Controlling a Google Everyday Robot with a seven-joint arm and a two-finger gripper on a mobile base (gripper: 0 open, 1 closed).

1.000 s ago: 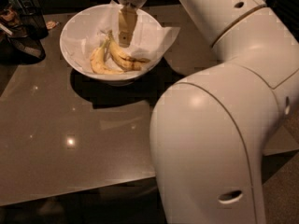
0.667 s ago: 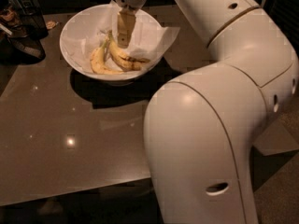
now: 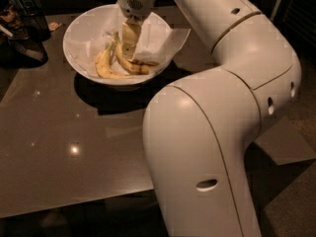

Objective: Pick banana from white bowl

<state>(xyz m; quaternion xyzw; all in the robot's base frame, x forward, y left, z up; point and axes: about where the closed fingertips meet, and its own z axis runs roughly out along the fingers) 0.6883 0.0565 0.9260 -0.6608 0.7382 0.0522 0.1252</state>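
Elbow (image 3: 197, 147) shifts slightly left; tool (image 3: 129, 44) stays low in white bowl (image 3: 74, 38) at surface (image 3: 59, 147) far edge, over banana (image 3: 127, 64); grip: cannot tell.

We are viewing a dark glossy table (image 3: 74, 172) w/ light spots reflecting on its top. The white bowl (image 3: 74, 38) is sitting directly on it, toward the far edge, casting a shadow in front. A dark container (image 3: 32, 16) is standing at the far-left corner, near the bowl. The gripper (image 3: 128, 51) is hanging inside the bowl.
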